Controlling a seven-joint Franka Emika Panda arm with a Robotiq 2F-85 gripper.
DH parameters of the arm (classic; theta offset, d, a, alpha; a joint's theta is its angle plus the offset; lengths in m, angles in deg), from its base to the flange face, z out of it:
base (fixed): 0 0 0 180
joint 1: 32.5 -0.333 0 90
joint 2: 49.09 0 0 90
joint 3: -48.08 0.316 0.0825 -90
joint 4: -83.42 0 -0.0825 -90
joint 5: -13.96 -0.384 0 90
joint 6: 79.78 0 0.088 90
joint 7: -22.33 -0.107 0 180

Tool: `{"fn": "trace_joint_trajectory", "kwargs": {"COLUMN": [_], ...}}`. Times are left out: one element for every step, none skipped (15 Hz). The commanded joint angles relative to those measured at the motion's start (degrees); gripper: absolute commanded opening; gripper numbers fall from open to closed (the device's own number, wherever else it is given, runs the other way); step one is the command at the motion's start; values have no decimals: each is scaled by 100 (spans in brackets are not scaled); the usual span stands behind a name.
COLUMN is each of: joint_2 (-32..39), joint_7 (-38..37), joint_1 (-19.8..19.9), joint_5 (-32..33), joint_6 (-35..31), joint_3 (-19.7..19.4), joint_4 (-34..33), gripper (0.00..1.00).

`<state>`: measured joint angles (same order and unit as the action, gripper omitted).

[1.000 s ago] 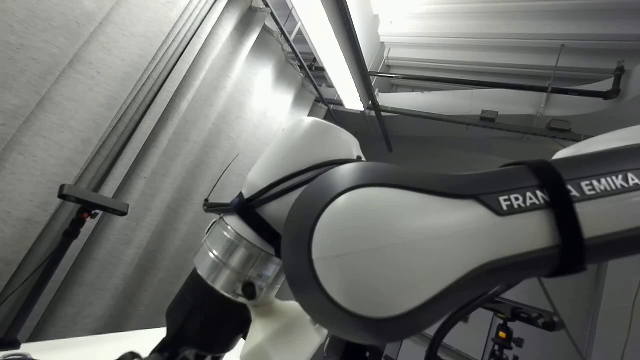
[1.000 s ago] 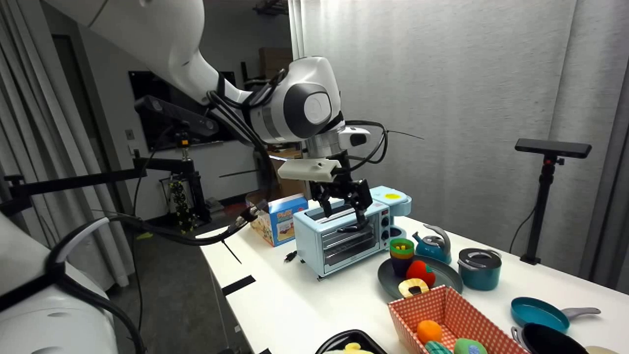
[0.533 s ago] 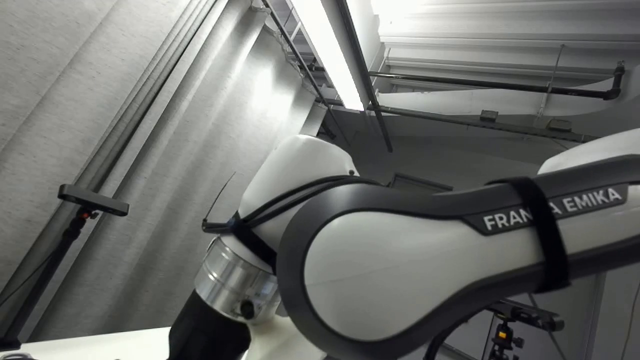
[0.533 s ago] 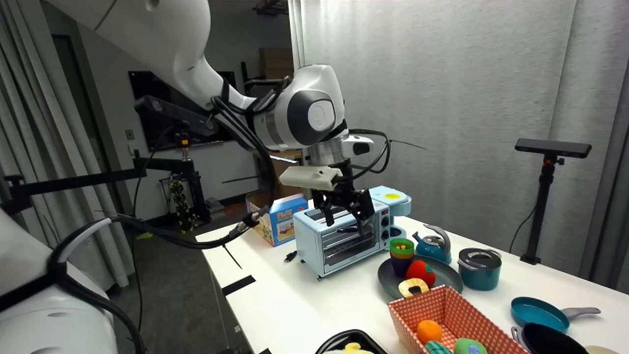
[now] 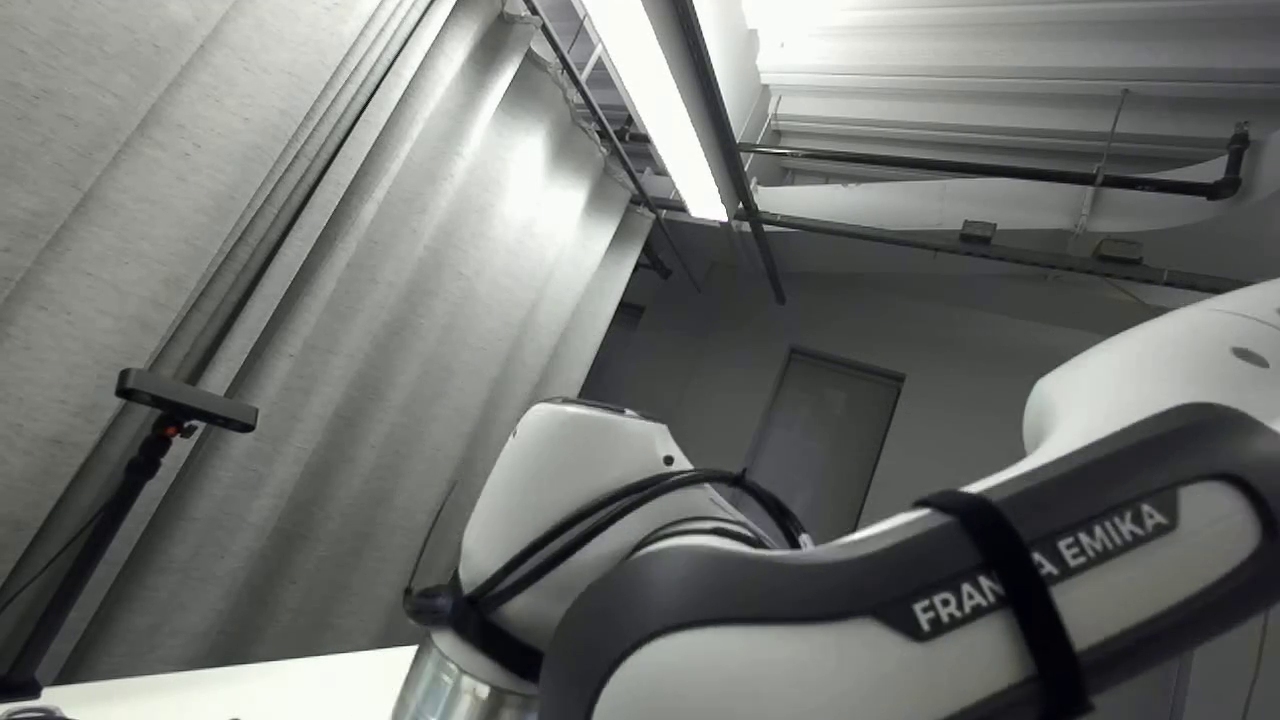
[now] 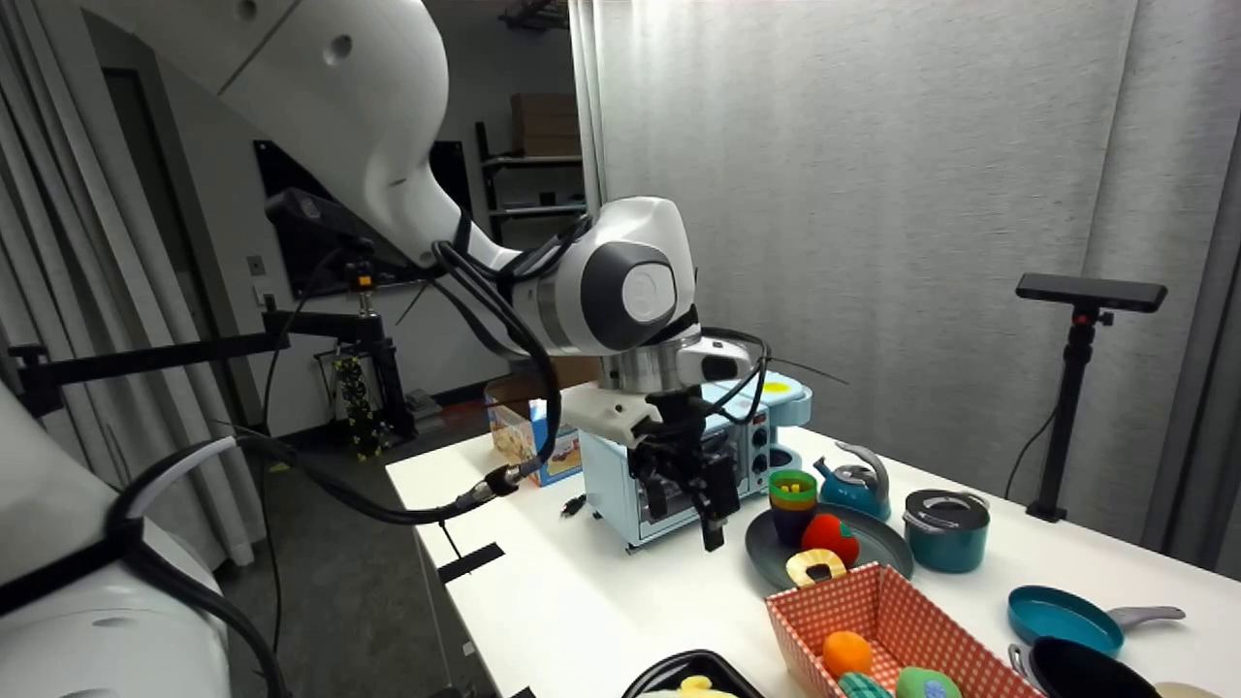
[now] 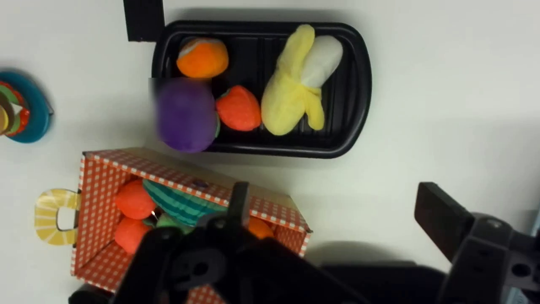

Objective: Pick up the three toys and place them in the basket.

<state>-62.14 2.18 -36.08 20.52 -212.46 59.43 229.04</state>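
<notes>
In the wrist view, a black tray (image 7: pixel 363 84) holds an orange toy (image 7: pixel 203 58), a purple round toy (image 7: pixel 186 115), a red toy (image 7: pixel 239 108) and a yellow banana toy (image 7: pixel 287 93). The purple toy overlaps the tray's rim. The red-checked basket (image 7: pixel 95 198) holds several soft toys, partly hidden by a finger. My gripper (image 7: pixel 331 202) is wide open with nothing between its fingers. In an exterior view, my gripper (image 6: pixel 684 519) hangs above the table before the toaster oven; the basket (image 6: pixel 916 620) is to its right and the tray (image 6: pixel 669 669) is cut off below.
The blue toaster oven (image 6: pixel 609 485) stands just behind the gripper. A dark plate (image 6: pixel 766 553) with cups and toy food lies near the basket. A kettle (image 6: pixel 853 485), pot (image 6: pixel 946 538) and pan (image 6: pixel 1062 620) stand farther right. A toy burger (image 7: pixel 12 109) is left in the wrist view.
The arm has lowered; my gripper has come down from the toaster oven's top to before its front in an exterior view. The toys and basket have not moved.
</notes>
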Motion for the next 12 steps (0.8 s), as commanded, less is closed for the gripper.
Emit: {"fn": "trace_joint_trajectory", "kwargs": {"joint_2": [200, 291, 388, 506, 629, 762, 906, 1036, 1194, 1328, 1479, 1601], "joint_7": [-918, -1139, -1331, -1480, -1610, -1731, -1837, -1940, -1993, -2059, -2133, -2203], "joint_1": [224, 270, 304, 326, 341, 346, 342, 326, 298, 277, 259, 239], "joint_5": [384, 472, 540, 567, 599, 627, 628, 638, 582, 566, 559, 582], "joint_6": [-146, -225, -295, -417, -536, -676, -840, -993, -1164, -1318, -1475, -1611], "joint_3": [-26, -41, -64, -100, -136, -179, -223, -270, -326, -379, -437, -493], "joint_4": [275, 339, 390, 441, 474, 487, 488, 482, 459, 438, 419, 412], "gripper": [100, 100, 100, 100, 100, 100, 100, 100, 100, 100, 100, 100]}}
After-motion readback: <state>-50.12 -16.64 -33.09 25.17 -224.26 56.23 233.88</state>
